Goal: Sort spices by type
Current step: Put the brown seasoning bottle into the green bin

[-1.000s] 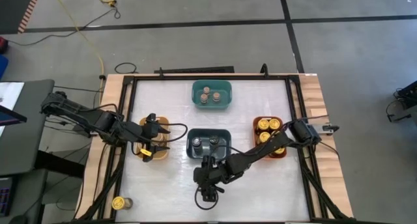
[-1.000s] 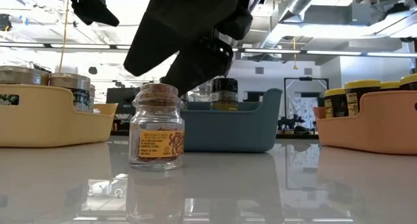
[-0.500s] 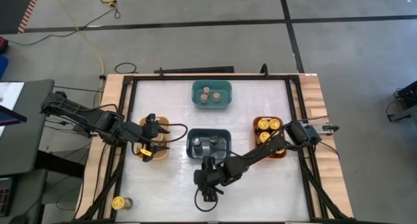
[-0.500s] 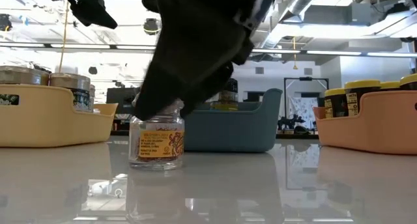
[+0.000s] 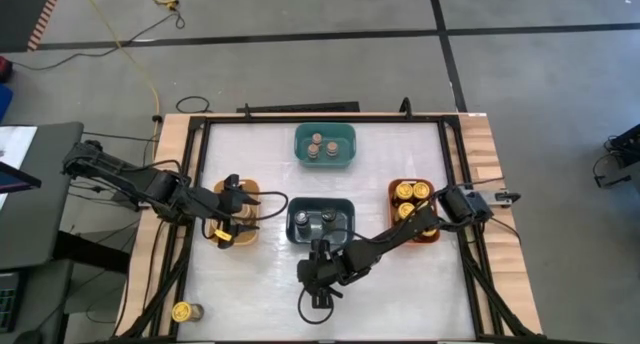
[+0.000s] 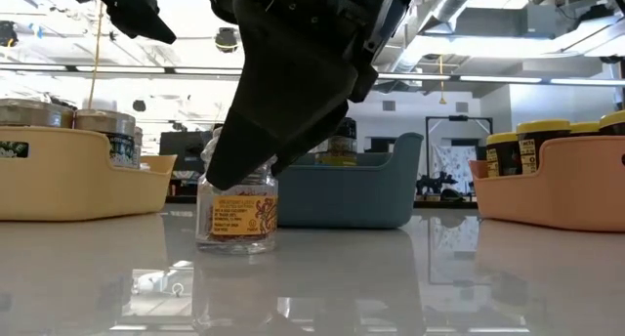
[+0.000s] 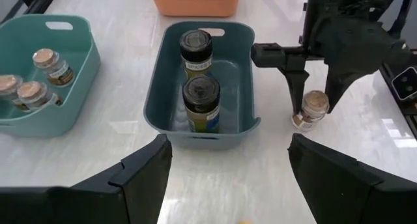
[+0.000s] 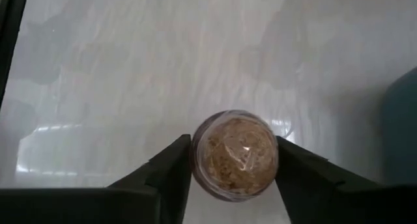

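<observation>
- The right gripper (image 8: 233, 178), low centre of the high view, has its dark fingers (image 8: 166, 172) closed against a small cork-topped glass jar (image 8: 233, 152) standing on the white table (image 5: 400, 294).
- Step in hand: grasping this jar.
- Next move likely needs a lift toward the teal bin (image 5: 325, 146) at upper centre.
- The left gripper (image 5: 235, 222) waits open over the yellow bin (image 5: 247, 189), centre left.

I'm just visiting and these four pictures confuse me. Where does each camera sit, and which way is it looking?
High view: above the table, looking straight down; both arms show, left gripper over the yellow bin.
Low view: at tabletop height, looking level across; the right gripper comes from above.
Left wrist view: on the left arm, looking past its own fingers toward the dark-blue bin.
Right wrist view: on the right arm, looking down between its fingers.
Shared: the cork-topped jar also shows in the low view and left wrist view.
</observation>
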Controlling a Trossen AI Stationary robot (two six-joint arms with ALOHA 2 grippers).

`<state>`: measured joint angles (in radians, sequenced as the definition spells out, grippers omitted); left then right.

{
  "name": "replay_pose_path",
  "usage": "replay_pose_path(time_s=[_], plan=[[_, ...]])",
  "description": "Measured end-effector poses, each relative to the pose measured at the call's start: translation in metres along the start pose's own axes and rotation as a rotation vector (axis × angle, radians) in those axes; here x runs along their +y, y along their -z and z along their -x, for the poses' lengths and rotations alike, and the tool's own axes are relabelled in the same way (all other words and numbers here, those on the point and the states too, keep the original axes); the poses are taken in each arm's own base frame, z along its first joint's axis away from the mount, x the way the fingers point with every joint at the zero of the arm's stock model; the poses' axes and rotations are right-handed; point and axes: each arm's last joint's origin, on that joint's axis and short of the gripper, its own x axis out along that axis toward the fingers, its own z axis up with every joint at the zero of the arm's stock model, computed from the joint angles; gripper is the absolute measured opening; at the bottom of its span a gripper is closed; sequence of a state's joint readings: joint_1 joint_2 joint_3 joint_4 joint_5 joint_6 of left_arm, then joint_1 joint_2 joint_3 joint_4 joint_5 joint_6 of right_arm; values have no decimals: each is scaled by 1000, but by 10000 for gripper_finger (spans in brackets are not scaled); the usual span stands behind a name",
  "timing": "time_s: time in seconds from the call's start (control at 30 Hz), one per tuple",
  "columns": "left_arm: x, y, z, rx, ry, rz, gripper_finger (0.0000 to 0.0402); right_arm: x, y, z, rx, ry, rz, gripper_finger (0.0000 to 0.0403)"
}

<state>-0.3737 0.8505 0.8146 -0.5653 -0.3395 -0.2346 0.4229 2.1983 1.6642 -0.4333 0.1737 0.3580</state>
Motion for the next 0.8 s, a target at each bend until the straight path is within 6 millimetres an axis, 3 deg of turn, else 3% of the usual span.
replay_pose_path(time_s=[0.13, 0.47, 0.63, 0.8], plan=[[0, 0, 0, 0, 0, -6, 297, 0, 0, 0, -4, 3, 0, 194], [0, 0, 0, 4, -1, -5, 297, 0, -3, 4, -22, -4, -67, 195], [0, 0, 0, 4, -1, -4, 297, 1, -22, 30, -150, -15, -106, 196], [0, 1, 0, 7, -1, 23, 297, -1, -41, 72, -283, -11, -89, 195]])
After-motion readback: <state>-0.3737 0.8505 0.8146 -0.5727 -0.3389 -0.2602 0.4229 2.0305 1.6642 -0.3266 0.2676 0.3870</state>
